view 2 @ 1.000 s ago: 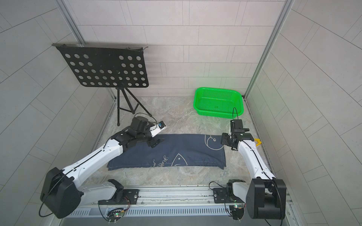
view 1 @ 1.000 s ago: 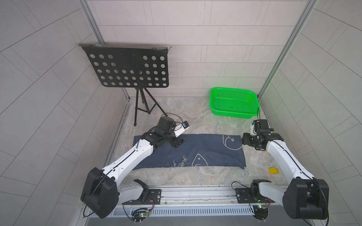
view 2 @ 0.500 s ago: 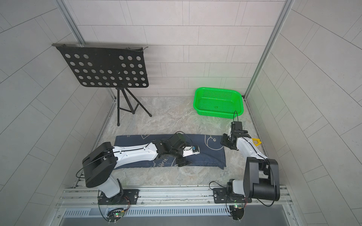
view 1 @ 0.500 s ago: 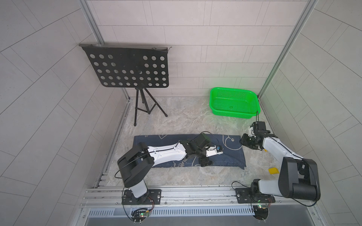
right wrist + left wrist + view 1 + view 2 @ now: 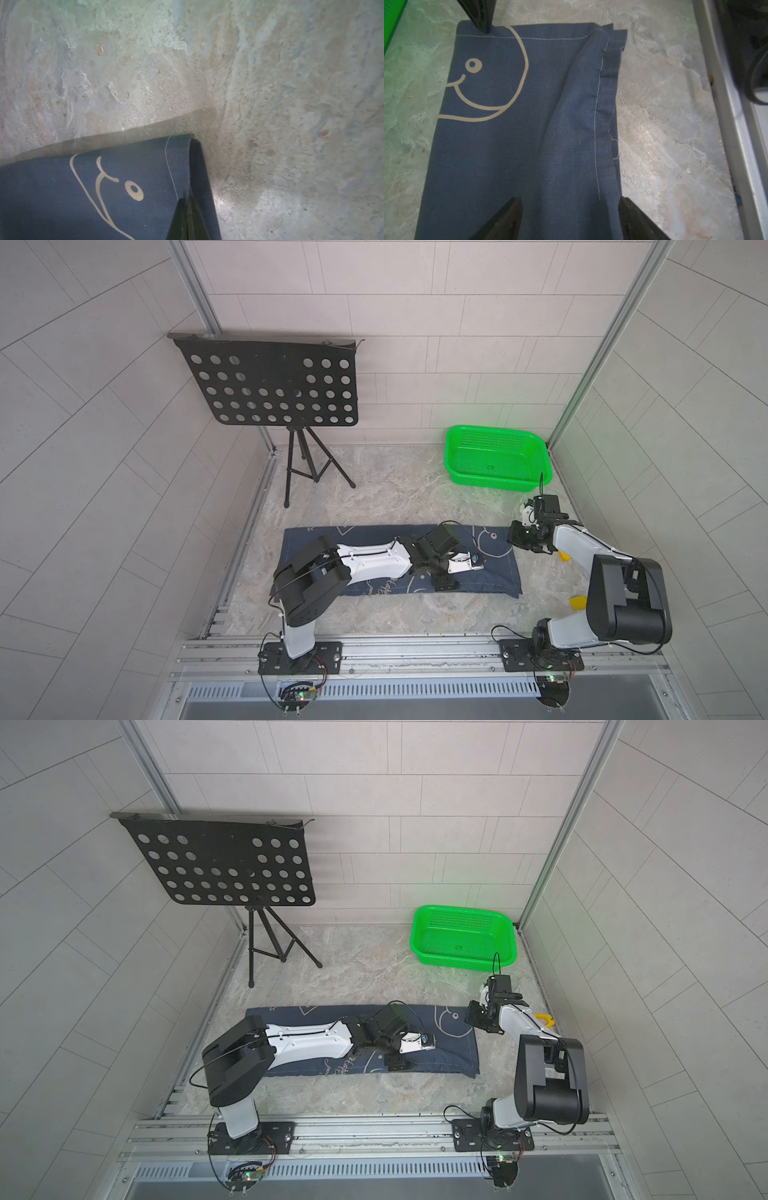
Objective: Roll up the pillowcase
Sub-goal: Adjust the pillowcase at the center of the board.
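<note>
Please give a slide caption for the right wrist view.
Right gripper shut on a raised corner of the navy pillowcase, above the marbled tabletop.

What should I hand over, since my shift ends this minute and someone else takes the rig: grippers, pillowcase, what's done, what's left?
Left gripper: open, holding nothing, jaws spread low over the pillowcase beside its stitched, rumpled near edge.
Right gripper: shut on the pillowcase's far corner at the end nearest the right arm; that corner looks slightly raised.
Pillowcase: folded into a long strip, lying flat across the table in front of both arms; the green basket sits behind it, apart.
Done: one corner gripped.
Left: grip the near corner of the same end, then roll the strip along its length. No turn is rolled yet.
</note>
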`<state>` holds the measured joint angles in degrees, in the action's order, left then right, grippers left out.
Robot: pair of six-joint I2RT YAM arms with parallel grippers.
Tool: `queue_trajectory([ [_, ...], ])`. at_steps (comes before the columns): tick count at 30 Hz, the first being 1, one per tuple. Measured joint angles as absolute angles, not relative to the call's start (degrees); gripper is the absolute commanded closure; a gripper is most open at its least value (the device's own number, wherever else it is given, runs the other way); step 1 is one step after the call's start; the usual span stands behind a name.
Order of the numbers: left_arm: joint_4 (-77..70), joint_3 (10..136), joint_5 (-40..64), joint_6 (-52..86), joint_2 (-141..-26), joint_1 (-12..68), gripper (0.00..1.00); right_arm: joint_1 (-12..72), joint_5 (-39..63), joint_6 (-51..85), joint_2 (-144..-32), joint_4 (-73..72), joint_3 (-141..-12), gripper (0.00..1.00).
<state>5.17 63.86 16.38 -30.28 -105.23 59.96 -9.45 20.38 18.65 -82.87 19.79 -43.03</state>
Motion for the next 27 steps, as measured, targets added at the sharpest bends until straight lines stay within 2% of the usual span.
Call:
queue_trajectory([
  [9,5.52,63.61,11.27,-33.08,-107.72,61.54,0.2,-9.43,20.36,16.47,-82.78,20.4,-46.94,0.95],
  [14,5.32,63.61,10.87,-33.1,-108.2,61.58,0.2,-9.43,20.05,15.07,-84.12,20.71,-46.94,0.8],
  [20,4.51,63.61,13.39,-32.4,-107.96,61.58,0.19,-9.45,18.33,13.85,-84.71,24.18,-48.14,0.55],
  [27,4.49,65.12,14.17,-31.18,-106.17,61.58,0.17,-11.09,17.93,16.53,-75.13,27.24,-44.42,0.46],
])
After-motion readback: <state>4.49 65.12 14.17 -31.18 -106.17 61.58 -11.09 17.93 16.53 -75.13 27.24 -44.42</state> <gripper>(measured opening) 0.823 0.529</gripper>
